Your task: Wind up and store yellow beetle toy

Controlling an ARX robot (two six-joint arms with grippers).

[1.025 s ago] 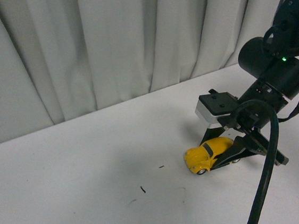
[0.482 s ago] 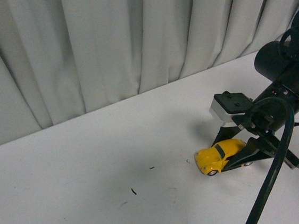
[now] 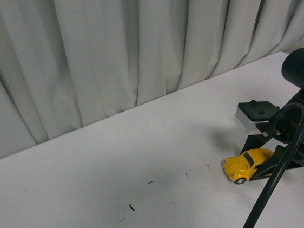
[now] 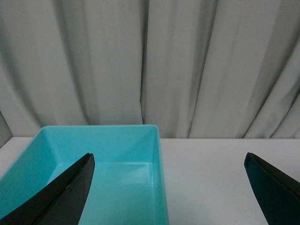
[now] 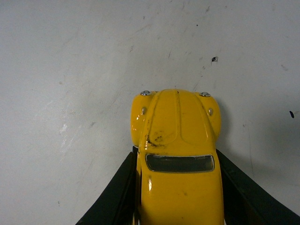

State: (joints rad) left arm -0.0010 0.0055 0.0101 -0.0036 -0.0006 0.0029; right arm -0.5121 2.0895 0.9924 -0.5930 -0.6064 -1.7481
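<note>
Front view: the beetle [image 3: 246,165] sits wheels-down on the table [image 3: 96,201], low at the right, nose pointing left. The right gripper [image 3: 254,164] comes in from the car's rear and its fingers lie along both flanks, clenched on the body. A black cable [image 3: 274,188] loops down in front of the arm. Left of the car the white top lies bare but for a few small dark specks; its far edge meets the curtain [image 3: 107,53].

Left wrist view: the left gripper [image 4: 168,159] is spread wide with nothing between its fingers [image 4: 63,192]. Under it are a teal bin [image 4: 158,154], one finger over the bin's hollow, and white table beside the bin.

Right wrist view: the beetle [image 5: 177,140] fills the middle, bonnet forward, a black finger [image 5: 117,192] pressed on each side behind the front wings. Scuffed white table lies ahead of the nose and to both sides
</note>
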